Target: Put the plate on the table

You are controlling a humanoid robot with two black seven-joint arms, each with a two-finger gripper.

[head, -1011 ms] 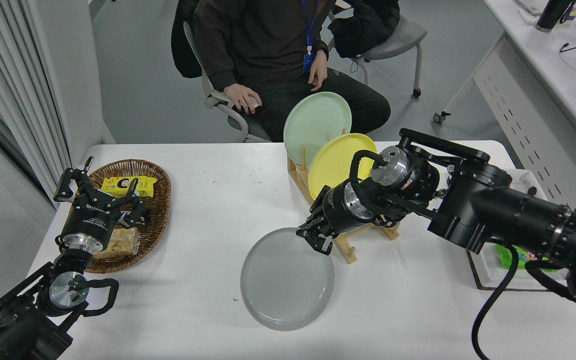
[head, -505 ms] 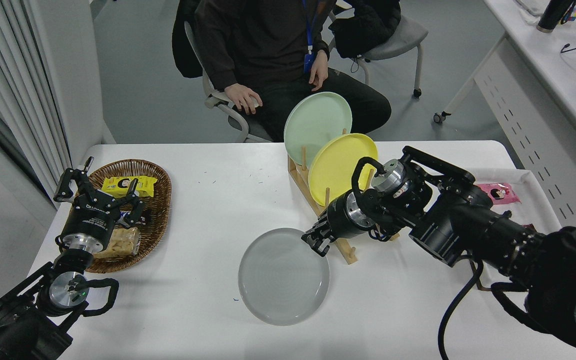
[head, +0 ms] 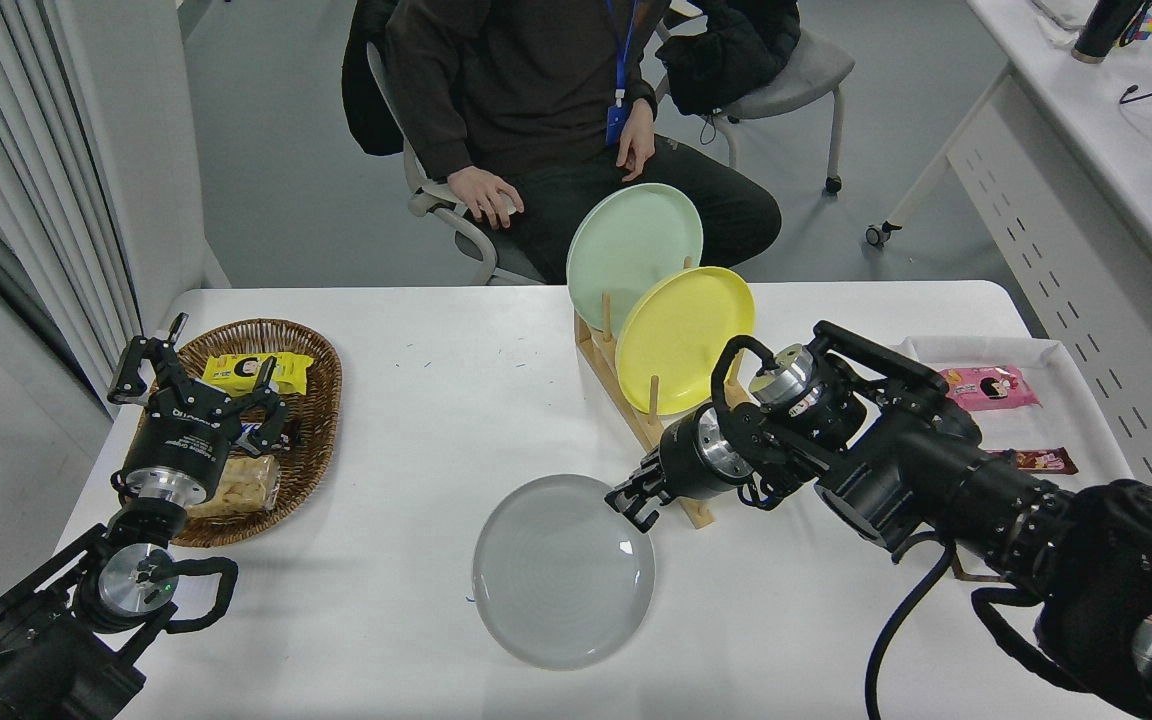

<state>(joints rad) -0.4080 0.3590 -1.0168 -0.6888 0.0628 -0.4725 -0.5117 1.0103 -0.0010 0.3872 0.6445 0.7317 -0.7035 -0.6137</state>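
The table (head: 416,400) is a large white matte top with rounded corners. It carries every other item.

The right arm enters from the lower right corner and reaches toward the middle of the tabletop. The left arm is parked at the near left corner, and its gripper (head: 198,385) stands with fingers spread above a wicker basket (head: 321,400) of snack packets.

The plate (head: 563,572) is round, plain and pale grey with a low raised rim. It lies nearly flat near the front edge of the tabletop, at its middle. Its surface is smooth, with a small glint near the far right rim.

A wooden peg rack (head: 636,400) stands behind the plate. It holds a yellow plate (head: 681,335) and a mint-green plate (head: 631,245) on edge.

The right gripper (head: 635,497) sits at the far right rim of the plate. Its fingers appear closed on that rim, though contact is hard to confirm.

Judged step: lowering phase of the placement. The next move calls for the fingers to part fully and for a retreat clear of the rack pegs, without dragging the rim.
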